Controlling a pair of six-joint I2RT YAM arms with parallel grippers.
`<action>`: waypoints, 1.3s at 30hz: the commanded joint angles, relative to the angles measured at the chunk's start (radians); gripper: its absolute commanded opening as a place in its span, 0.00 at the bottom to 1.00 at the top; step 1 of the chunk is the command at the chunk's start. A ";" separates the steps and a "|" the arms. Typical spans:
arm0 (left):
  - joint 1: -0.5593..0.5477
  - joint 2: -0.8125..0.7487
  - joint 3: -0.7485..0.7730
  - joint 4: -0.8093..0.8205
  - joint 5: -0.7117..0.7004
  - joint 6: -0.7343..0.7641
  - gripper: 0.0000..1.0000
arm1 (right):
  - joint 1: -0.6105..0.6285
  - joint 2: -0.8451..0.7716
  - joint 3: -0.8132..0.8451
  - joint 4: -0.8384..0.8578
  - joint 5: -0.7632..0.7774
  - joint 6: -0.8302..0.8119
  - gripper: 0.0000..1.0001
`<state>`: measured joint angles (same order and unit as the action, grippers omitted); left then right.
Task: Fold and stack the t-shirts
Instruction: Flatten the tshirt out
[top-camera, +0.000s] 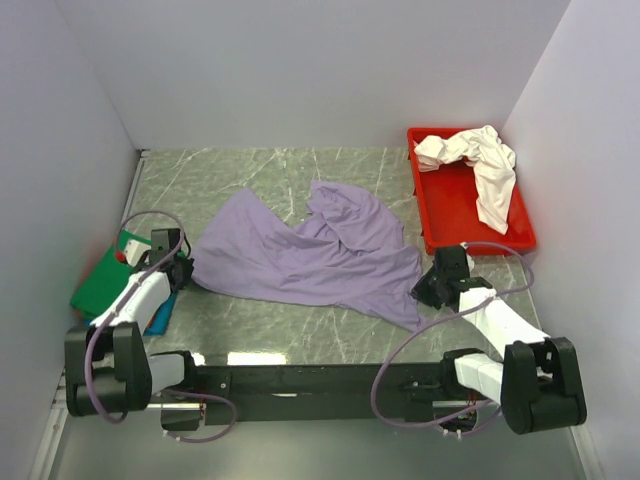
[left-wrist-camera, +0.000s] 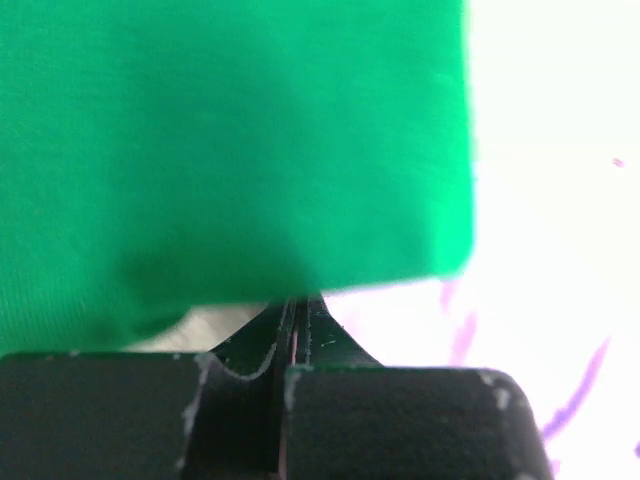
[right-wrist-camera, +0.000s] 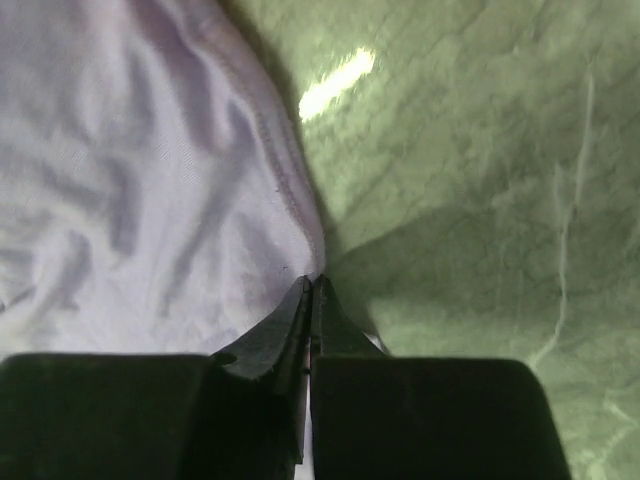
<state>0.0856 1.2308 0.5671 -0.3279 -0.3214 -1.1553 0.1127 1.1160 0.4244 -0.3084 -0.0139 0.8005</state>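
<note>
A lavender-purple t-shirt (top-camera: 310, 250) lies spread and wrinkled across the middle of the table. My left gripper (top-camera: 180, 272) is at its left tip. In the left wrist view its jaws (left-wrist-camera: 298, 302) are closed with a thin pinkish sliver of cloth between them. My right gripper (top-camera: 425, 290) is at the shirt's near right corner, jaws (right-wrist-camera: 312, 282) closed on the hem of the lavender cloth (right-wrist-camera: 130, 170). A folded bright green t-shirt (top-camera: 105, 282) lies at the left wall and covers the upper left of the left wrist view (left-wrist-camera: 220, 150). A creamy white t-shirt (top-camera: 485, 165) lies crumpled in the tray.
A red plastic tray (top-camera: 450, 210) stands at the back right against the wall. Blue cloth (top-camera: 160, 315) and a bit of red-orange (top-camera: 122, 256) show under the green shirt. White walls close in the marbled green table (top-camera: 250, 170) on three sides.
</note>
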 joint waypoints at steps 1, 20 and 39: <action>-0.001 -0.086 0.048 -0.020 0.059 0.054 0.01 | -0.005 -0.071 0.033 -0.060 -0.038 -0.033 0.00; -0.006 -0.277 0.752 -0.362 0.166 0.227 0.00 | -0.048 -0.304 0.778 -0.391 -0.015 -0.164 0.00; -0.007 -0.238 1.245 -0.461 0.179 0.232 0.00 | -0.050 -0.239 1.301 -0.440 -0.063 -0.219 0.00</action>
<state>0.0788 0.9291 1.8435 -0.8387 -0.1539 -0.9291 0.0685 0.8219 1.7390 -0.8154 -0.0357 0.5961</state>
